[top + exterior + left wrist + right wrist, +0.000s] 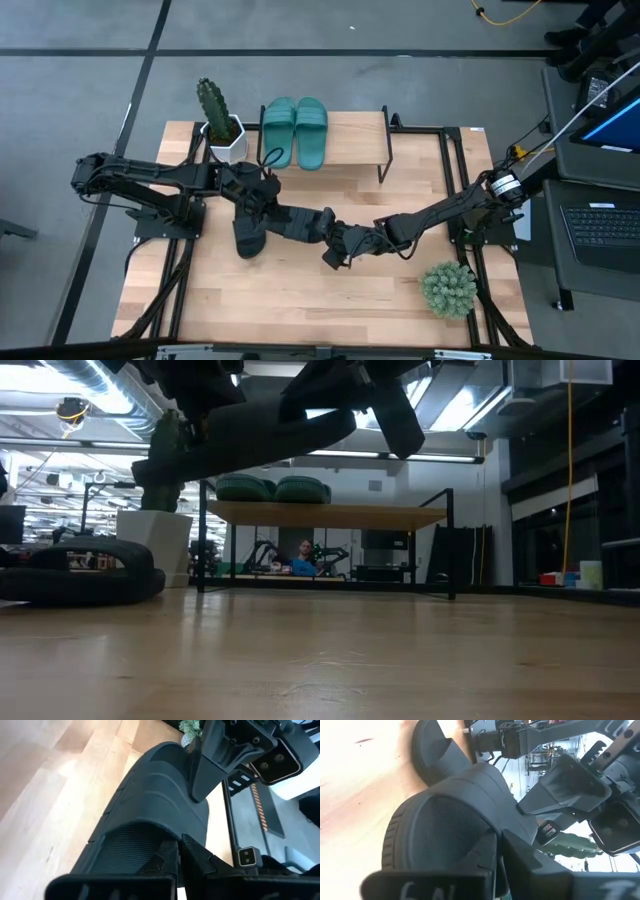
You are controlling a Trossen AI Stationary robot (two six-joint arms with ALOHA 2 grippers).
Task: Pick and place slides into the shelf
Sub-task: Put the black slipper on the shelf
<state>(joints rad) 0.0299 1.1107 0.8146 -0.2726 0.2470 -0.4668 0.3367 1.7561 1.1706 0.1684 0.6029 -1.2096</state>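
At the left of the table (300, 310), a pale plank top of jointed wood strips, the left arm reached in high above the boards. A white pot with a spiny green cactus (212, 102) stood at the back left corner, just beside the shelf (350, 128). One black slide (249, 238) lay flat on the table below the left arm, untouched and not yet shelved.

The left pincer (272, 212) was pressed together on one end of the second black slide (305, 222), which hung clear of the table; the low view showed it as a dark curved slab floating above the boards. Its rubber looked matte, with broad ribs across the wide strap and a fine pebbled footbed visible in both wrist views.

The right pincer (333, 250) had its jaws pinching the slide's other end, so both arms carried it between them. This looked like a handover or a two-armed re-grip, probably to turn the sandal for sliding onto the rack.

Behind them, the two teal slides (294, 130) sat side by side on the shelf's light wooden top, thin black legs framing it. At the right front corner stood a round, bushy green plant (448, 288).
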